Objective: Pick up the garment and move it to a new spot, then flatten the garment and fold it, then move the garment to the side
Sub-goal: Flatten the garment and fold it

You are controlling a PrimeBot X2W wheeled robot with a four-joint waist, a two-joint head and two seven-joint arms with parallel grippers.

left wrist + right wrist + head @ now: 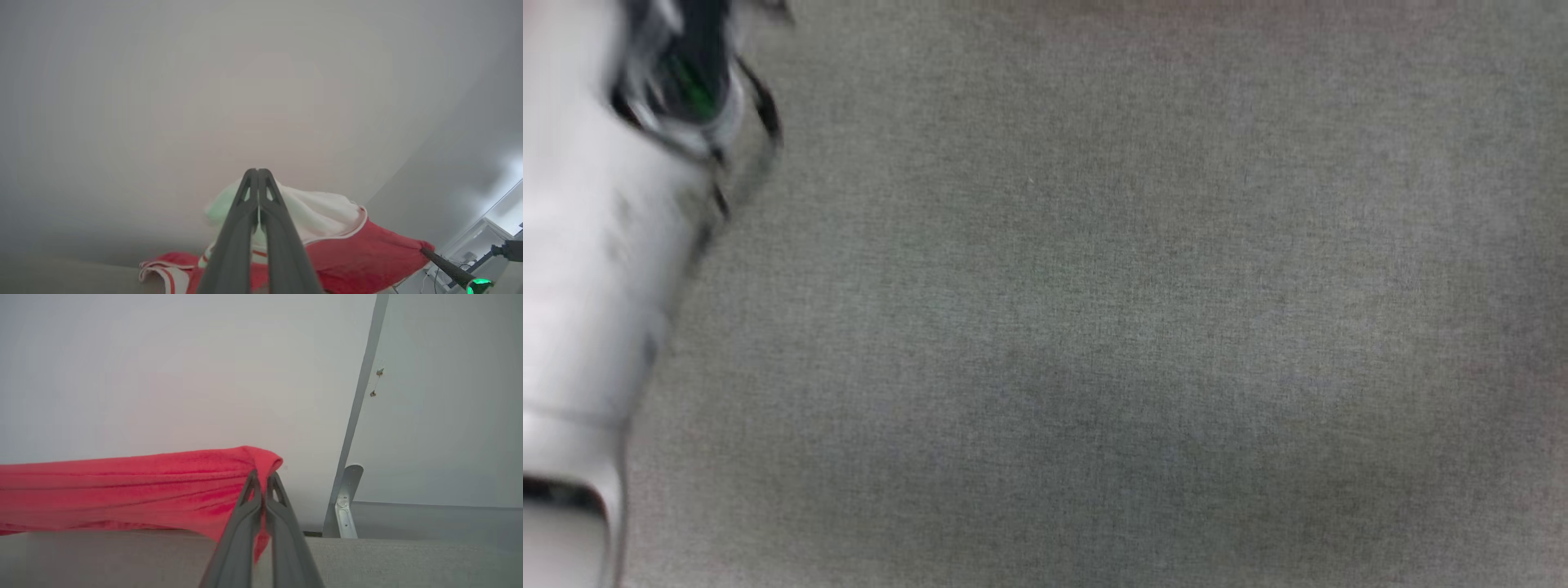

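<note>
both tools clamped on the shirt (pixel 122 486) — left tool (pixel 258 173) at a white sleeve, right tool (pixel 261 475) on red cloth — stretched above the desk (pixel 408 559); keep it taut, lower evenly.

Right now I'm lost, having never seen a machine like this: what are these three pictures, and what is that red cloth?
It is a wheeled robot with two arms. The head camera looks down on a grey fabric surface, with a blurred pale forearm at the left. The other two cameras sit on the wrists. The left claw is shut on the white-sleeved end of the red jersey-style garment. The right claw is shut on its red edge. The cloth hangs stretched above the surface.
</note>
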